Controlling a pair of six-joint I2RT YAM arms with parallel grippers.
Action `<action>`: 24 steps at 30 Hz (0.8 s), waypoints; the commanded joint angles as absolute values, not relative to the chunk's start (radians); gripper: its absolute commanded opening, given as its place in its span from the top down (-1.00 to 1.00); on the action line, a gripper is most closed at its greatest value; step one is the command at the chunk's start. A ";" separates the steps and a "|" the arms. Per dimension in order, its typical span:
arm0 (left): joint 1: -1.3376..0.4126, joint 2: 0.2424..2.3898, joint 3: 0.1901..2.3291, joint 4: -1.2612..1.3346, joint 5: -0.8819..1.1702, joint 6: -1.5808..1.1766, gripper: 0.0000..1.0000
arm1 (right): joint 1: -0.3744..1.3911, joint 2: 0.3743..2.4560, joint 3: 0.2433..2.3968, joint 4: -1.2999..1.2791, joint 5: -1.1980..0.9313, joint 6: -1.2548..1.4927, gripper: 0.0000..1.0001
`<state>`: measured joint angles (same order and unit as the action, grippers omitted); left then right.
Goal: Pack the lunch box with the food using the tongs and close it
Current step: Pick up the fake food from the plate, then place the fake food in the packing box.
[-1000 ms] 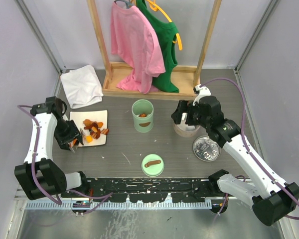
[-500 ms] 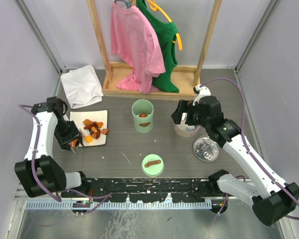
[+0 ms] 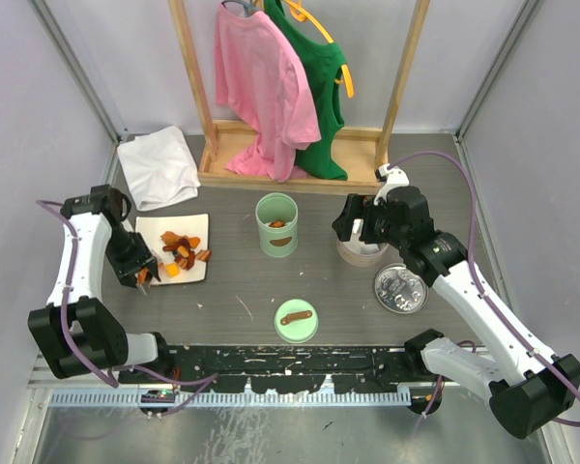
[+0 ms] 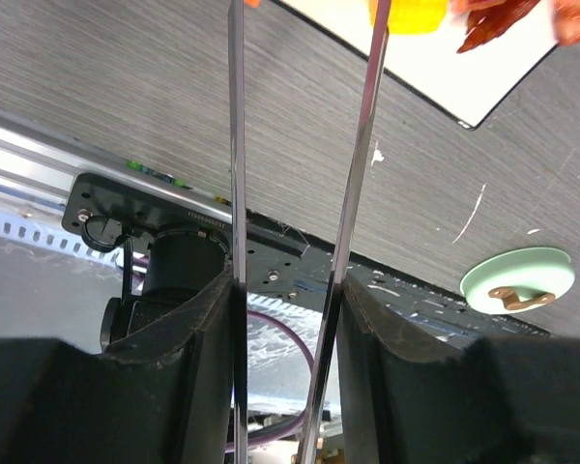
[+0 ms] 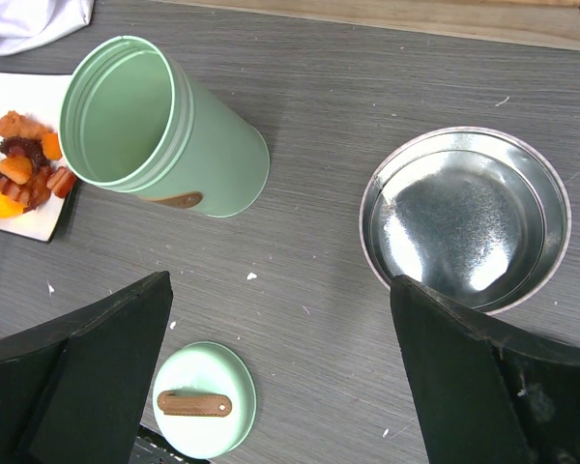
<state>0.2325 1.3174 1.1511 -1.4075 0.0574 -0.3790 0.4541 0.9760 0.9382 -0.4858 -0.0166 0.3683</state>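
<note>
- My left gripper [image 4: 285, 286] is clamped on the tongs [image 4: 235, 145], with one finger pressing each slender arm near the joined end. That way, squeezing the jaws squeezes the tips.
- The tong arms splay out towards the white plate [image 3: 201, 224], and one arm crosses a yellow piece at the plate's edge. The tips run off the top of the wrist view, so I cannot tell whether anything is pinched.
- The food [image 3: 182, 253] lies heaped on that plate, at 9 o'clock from the lunch box [image 3: 276, 242]. The box stands upright and uncovered, so pieces can drop straight in.
- Its lid [image 3: 296, 320] lies at 6 o'clock from the box, handle up, which I judge keeps it off the carry path.
- My right gripper [image 5: 280, 283] hangs with its jaws spread wide and holds nothing. It is parked on the box's 3 o'clock side near a round metal dish [image 5: 464, 217].
- Bare table between plate and box gives me an open lane. The plate rim and the tall box wall are the edges I must lift over.
</note>
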 commanded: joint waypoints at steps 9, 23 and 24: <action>0.232 1.238 1.265 -1.391 0.047 -0.435 0.58 | 0.447 0.955 0.963 -0.445 0.005 0.359 -1.00; 0.233 1.167 1.330 -1.364 0.034 -0.506 0.61 | 0.445 0.954 0.974 -0.451 0.007 0.359 -1.00; 0.233 1.163 1.334 -1.362 0.041 -0.511 0.61 | 0.446 0.953 0.973 -0.452 0.006 0.359 -1.00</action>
